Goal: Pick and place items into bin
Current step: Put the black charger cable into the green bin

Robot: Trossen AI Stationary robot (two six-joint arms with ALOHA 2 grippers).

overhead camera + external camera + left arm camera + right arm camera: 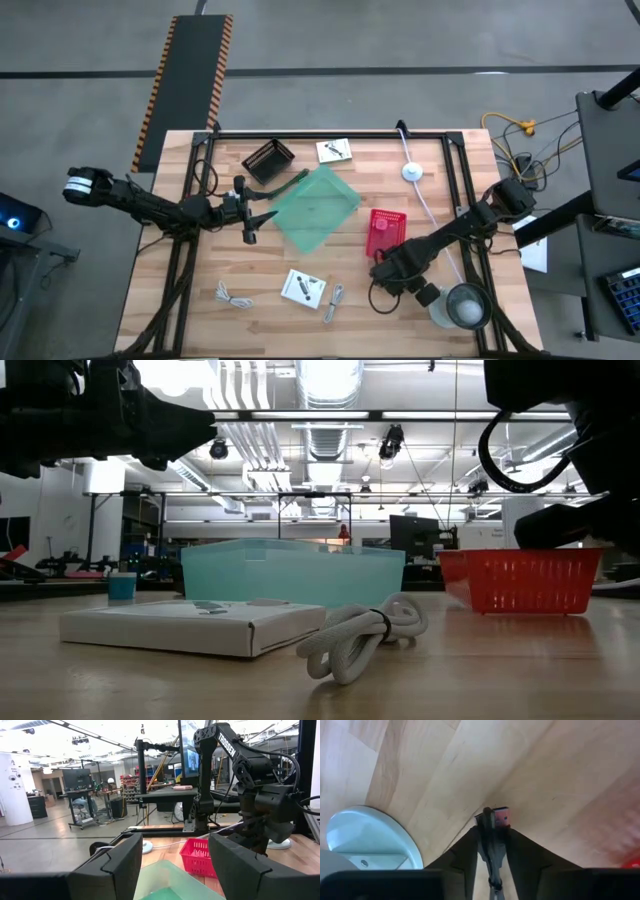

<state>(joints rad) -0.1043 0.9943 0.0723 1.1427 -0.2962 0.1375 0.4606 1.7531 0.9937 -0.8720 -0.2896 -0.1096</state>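
**Right pincer grips a small connector beside the red basket**

The teal bin (316, 208) sits mid-surface, apparently empty. The red basket (386, 232) lies right of it. The left pincer (262, 214) hovers spread at the bin's left edge. The right pincer (492, 832) pinches a small dark-and-red connector (496, 818) low over the wood, near the surface's front edge.

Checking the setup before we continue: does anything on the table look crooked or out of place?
The green bin sits turned diagonally to the table edges, while the red basket beside it lies nearly square. The white coiled cables and packets lie scattered, as expected. Nothing looks spilled or damaged.
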